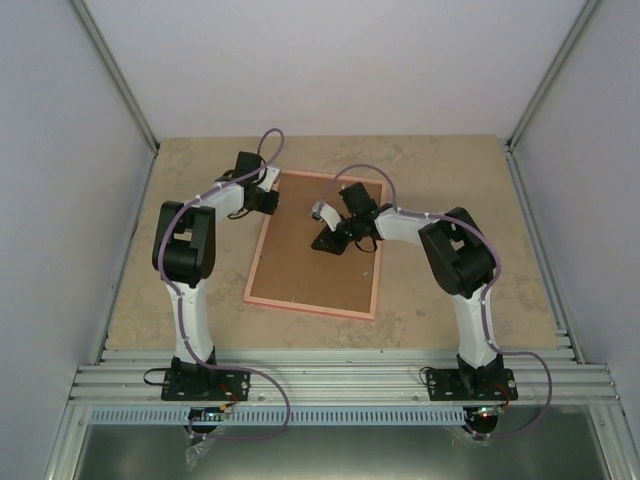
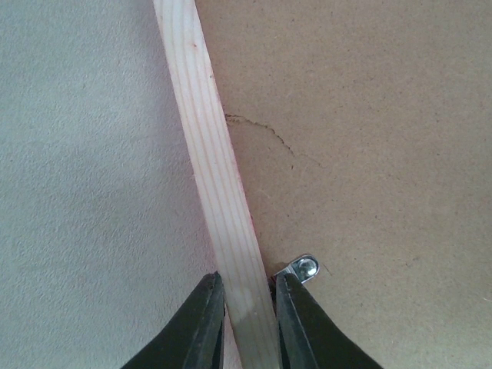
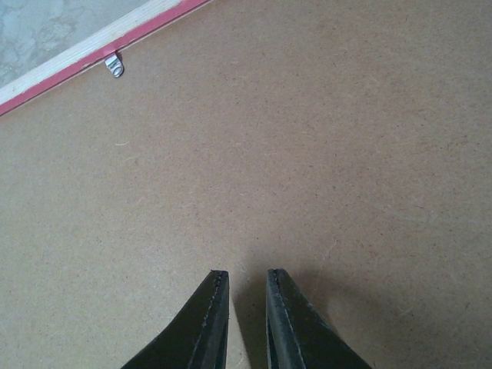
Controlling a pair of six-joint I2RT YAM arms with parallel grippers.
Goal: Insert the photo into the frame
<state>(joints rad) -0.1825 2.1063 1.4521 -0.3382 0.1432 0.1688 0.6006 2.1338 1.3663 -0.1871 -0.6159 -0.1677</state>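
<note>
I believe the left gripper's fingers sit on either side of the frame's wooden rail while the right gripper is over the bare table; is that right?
Not quite. The right gripper is over the brown backing board, as the right wrist view shows. The rest holds: the left gripper has its fingers on either side of the frame rail.
</note>
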